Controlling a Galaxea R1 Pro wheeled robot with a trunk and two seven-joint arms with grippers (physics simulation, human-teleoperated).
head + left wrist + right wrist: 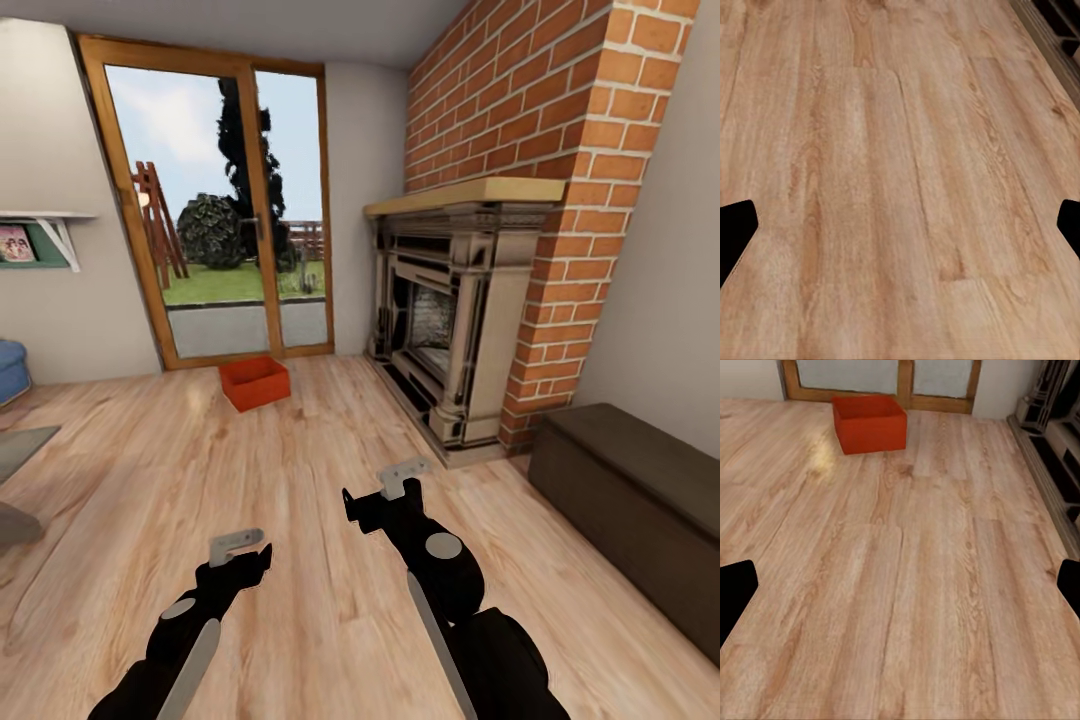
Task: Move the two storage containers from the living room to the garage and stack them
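Both my left gripper [243,556] and right gripper [375,497] hang wide open and empty, while one storage container [254,382] sits at eleven o'clock by the glass doors [225,200], likely light, rigid, best pinched by its rim.

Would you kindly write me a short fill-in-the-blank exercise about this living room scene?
1. The orange-red container sits on the wood plank floor just in front of the glass ____.
2. The chimney above the fireplace is built of red ____.
3. The left gripper and right gripper both hold ____.
4. The dark bench stands on the robot's ____ side.

Missing words: doors; brick; nothing; right
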